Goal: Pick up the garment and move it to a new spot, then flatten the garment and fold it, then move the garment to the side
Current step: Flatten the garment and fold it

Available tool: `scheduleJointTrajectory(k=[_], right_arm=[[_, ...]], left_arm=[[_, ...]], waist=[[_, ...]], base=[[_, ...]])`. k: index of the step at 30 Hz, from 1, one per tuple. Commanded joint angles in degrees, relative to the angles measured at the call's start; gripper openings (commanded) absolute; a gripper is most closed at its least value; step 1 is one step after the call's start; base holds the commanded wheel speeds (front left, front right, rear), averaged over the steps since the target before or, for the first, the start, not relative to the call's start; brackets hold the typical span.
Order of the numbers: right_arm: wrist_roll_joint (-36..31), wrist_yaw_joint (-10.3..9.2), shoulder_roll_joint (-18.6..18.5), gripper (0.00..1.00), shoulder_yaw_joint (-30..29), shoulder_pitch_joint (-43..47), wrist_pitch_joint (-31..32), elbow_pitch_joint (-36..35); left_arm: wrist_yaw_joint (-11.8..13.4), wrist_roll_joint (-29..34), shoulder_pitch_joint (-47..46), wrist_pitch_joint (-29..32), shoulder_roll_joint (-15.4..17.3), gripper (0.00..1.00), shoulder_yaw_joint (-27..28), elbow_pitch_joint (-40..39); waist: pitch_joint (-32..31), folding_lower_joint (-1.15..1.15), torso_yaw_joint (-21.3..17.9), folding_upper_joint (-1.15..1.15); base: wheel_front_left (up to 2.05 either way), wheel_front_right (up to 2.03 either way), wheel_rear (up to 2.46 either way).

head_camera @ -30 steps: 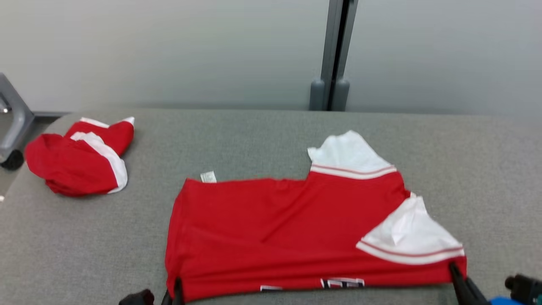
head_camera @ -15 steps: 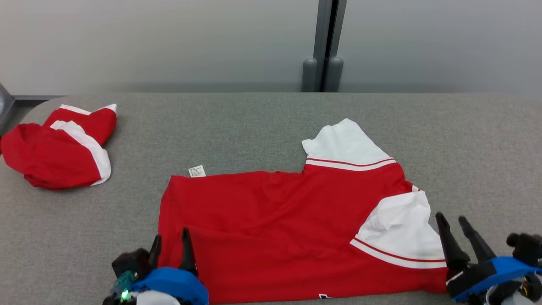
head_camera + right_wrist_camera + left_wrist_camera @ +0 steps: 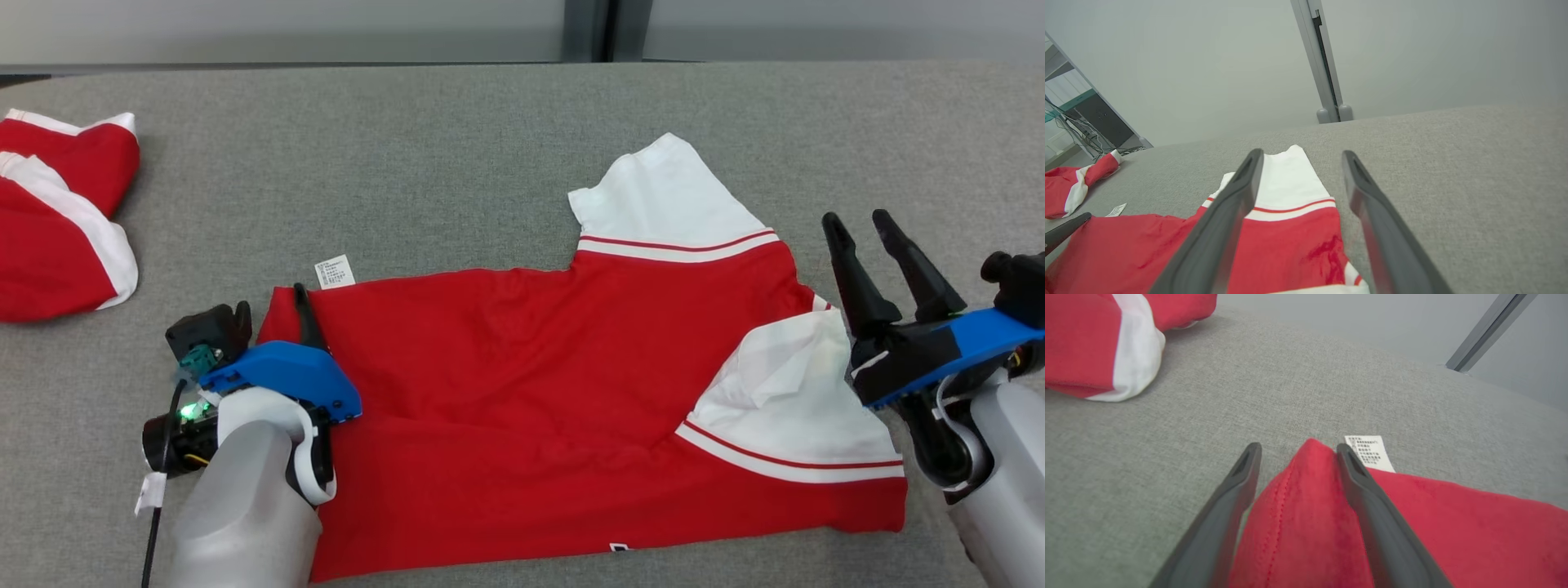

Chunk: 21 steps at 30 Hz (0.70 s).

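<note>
Fingers (image 3: 1227,498) are spread on both grippers. At far left lies a red heap (image 3: 49,245). The left gripper (image 3: 273,314) straddles the shirt's (image 3: 531,384) far-left corner beside its label (image 3: 335,271), pinching nothing. The shirt lies flat mid-table (image 3: 408,147). The right gripper (image 3: 857,219) hovers empty by the near white sleeve (image 3: 784,400).

Red garment (image 3: 531,392) lies on grey table (image 3: 457,163); left tool (image 3: 273,314), right tool (image 3: 857,224) flank it, both spread wide.
</note>
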Motion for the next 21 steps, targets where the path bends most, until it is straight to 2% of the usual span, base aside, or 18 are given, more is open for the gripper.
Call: scheduleJointTrajectory(k=[1,10,11,12,13,15,21], right_arm=[[-0.1,0.01,-1.3,1.0,0.6,-2.0,0.2,0.0],[-1.7,0.01,-3.6,1.0,3.2,-9.2,2.9,2.5],[-2.7,0.01,-3.8,1.0,4.2,-11.6,4.3,3.8],[-3.2,0.01,-3.8,1.0,4.6,-12.9,4.8,4.5],[-3.7,0.01,-3.7,1.0,5.1,-14.3,5.7,5.4],[-4.0,0.01,-3.5,1.0,5.6,-15.6,6.9,6.6],[-5.7,0.01,-3.5,1.0,8.5,-24.4,16.5,15.6]], left_arm=[[0.0,0.2,-2.1,-0.3,0.4,1.0,0.0,1.5],[-2.3,-1.0,-4.1,-0.3,-0.4,1.0,-1.5,6.4],[-2.5,-1.3,-4.9,-0.3,-0.6,0.84,-1.9,7.1],[-2.6,-1.4,-5.1,-0.4,-0.7,0.27,-2.1,7.3],[-2.7,-1.5,-5.3,-0.5,-0.8,0.0,-2.3,7.4],[-2.8,-1.4,-5.6,-0.6,-0.9,0.0,-2.6,7.5],[-3.7,-3.1,-7.8,-1.0,-0.9,0.0,-6.6,4.3]], waist=[[1.1,-0.01,0.4,-0.01],[3.4,-0.01,1.5,-0.01],[4.0,-0.01,2.0,-0.01],[4.3,-0.01,2.2,-0.01],[4.7,-0.01,2.4,-0.01],[5.0,-0.01,2.7,-0.01],[7.3,-0.01,5.7,-0.01]], base=[[0.0,0.0,0.0],[0.0,0.0,0.0],[0.0,0.0,0.0],[0.0,0.0,0.0],[0.0,0.0,0.0],[0.0,0.0,0.0],[0.0,0.0,0.0]])
